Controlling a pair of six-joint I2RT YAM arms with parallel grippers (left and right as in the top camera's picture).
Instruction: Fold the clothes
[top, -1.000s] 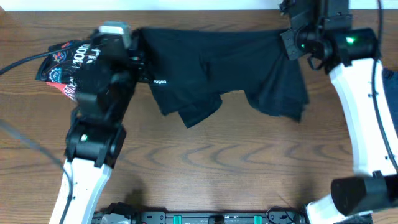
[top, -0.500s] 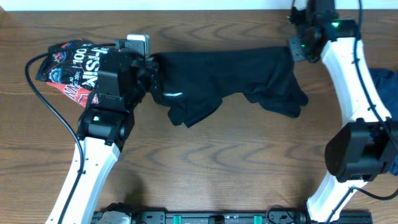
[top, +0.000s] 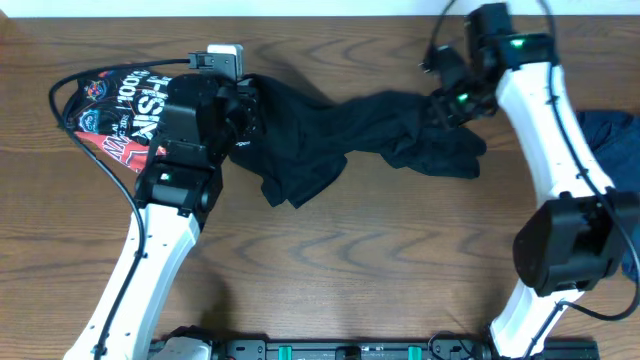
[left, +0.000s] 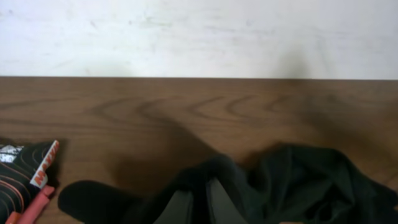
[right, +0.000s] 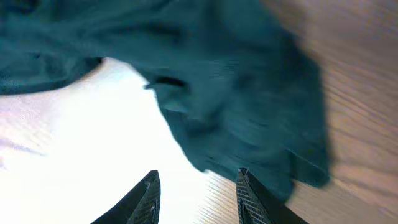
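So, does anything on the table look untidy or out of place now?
Yes. The black shirt is not flat: it lies bunched in a twisted band, one end gathered at the left gripper. The printed garment lies crumpled at the left; the blue garment sits at the right edge.

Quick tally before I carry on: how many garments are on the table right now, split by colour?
Black shirt: 1
Red-black printed garment: 1
Dark blue garment: 1, partly cut off at the right edge of the overhead view
Total: 3
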